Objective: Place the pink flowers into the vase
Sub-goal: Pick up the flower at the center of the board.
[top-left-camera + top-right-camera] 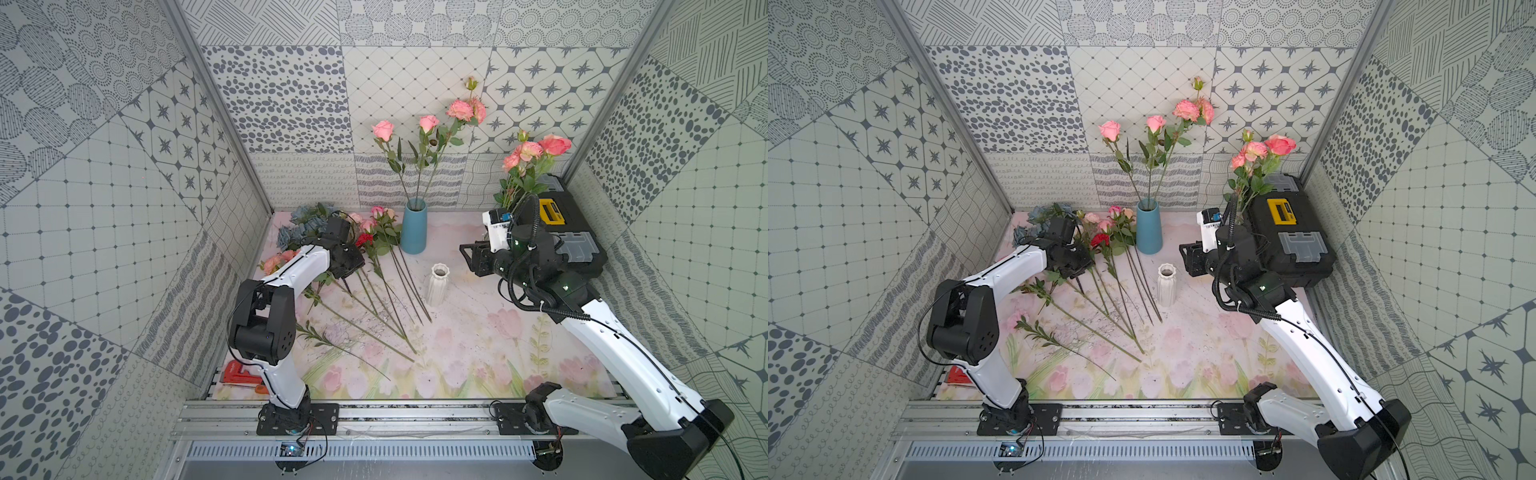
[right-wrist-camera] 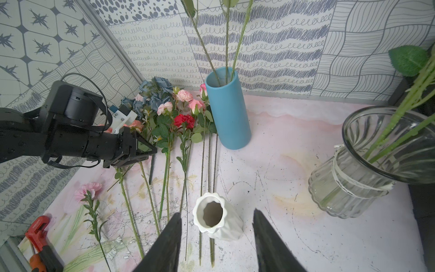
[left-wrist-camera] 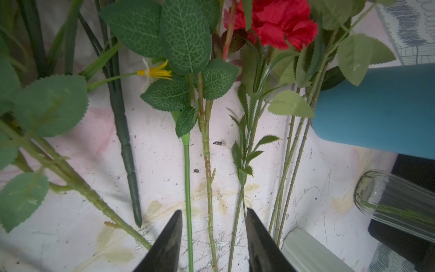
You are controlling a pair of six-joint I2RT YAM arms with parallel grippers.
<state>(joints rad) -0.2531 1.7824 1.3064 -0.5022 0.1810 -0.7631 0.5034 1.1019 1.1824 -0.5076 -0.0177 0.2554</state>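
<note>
While both top views hide its tips under the wrist housing, the left wrist view shows the left gripper (image 3: 213, 213) with jaws parted, straddling three green stems (image 3: 209, 179) without pinching them. The pink flowers (image 2: 186, 99) lie just beside the blue vase (image 2: 228, 113), pale-to-salmon heads bunched near its base, long stems fanned away from it; three more stand upright inside it. On the vase's other side, the right gripper (image 2: 216, 213) hangs open, empty.
</note>
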